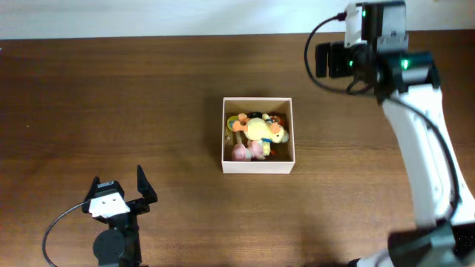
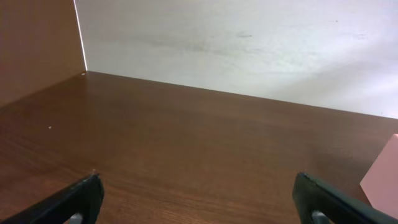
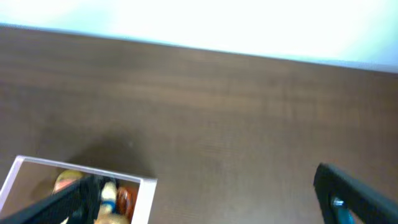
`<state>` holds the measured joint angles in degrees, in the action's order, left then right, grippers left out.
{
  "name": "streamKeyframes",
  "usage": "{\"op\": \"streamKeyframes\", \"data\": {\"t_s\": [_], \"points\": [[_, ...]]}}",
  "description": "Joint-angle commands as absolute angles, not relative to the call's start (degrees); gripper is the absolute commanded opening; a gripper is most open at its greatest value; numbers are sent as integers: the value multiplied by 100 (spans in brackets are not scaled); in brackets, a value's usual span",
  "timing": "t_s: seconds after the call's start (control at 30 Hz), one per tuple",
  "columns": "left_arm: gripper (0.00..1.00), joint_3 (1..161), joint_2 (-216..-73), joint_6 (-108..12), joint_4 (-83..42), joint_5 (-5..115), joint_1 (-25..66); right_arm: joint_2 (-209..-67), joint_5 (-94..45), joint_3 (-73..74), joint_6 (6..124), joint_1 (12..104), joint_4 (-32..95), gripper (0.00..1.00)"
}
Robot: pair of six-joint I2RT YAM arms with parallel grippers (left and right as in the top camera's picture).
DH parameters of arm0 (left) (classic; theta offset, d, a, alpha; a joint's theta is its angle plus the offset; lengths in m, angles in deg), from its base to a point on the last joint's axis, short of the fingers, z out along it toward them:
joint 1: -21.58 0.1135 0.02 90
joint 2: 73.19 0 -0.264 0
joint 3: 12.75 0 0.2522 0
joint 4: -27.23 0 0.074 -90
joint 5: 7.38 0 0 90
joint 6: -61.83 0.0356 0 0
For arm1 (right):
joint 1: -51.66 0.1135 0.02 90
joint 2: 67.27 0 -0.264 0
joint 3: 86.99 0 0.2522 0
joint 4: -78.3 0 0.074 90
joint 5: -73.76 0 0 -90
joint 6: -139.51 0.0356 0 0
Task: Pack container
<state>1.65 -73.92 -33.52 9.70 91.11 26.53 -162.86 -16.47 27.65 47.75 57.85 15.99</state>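
Toys [image 1: 251, 139] fill the container [image 1: 258, 165]. It is a square white box with a brown inside, and it sits in the middle of the brown table [image 1: 111, 96]. On top of the pile lies a yellow toy [image 1: 261, 128]. A pink toy [image 1: 241, 153] rests by the near wall, and an orange bit [image 1: 239, 120] shows at the far left corner. The toys are small and heaped on each other, so what each one is cannot be told.

The left gripper [image 1: 119, 178] is at the near left part of the table, well apart from the box. Its jaws stand wide apart and hold nothing. In its own camera the two black fingers [image 2: 81, 200] are cut off by the bottom edge, with bare table between them. A pale corner [image 2: 384, 180] pokes in at the right edge, but too little of it shows to say what it is.

The right gripper [image 1: 320, 61] is up at the far right, also well apart from the box. From above it is a dark lump and its fingers are hard to pick out. Its own camera shows the fingers [image 3: 354, 196] spread wide with nothing between them. That picture is blurry. Only part of the box shows there, cut off at the bottom, with one finger in front of it.
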Motion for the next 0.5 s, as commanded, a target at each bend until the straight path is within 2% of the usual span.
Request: {"op": "streamKeyframes", "data": {"t_s": [0.0,0.27,0.47], "points": [[99,150,-7348,-3238,952,9096,2679,-15430,-1584,1771,4526,5838,2091,99],[99,150,-7348,-3240,952,9096,2679,-13482,-1638,-537,4526,5761,3085,99],[99,150,-7348,-3238,952,9096,2679,-12243,-2493,-1873,4526,5095,3708,99]]}}
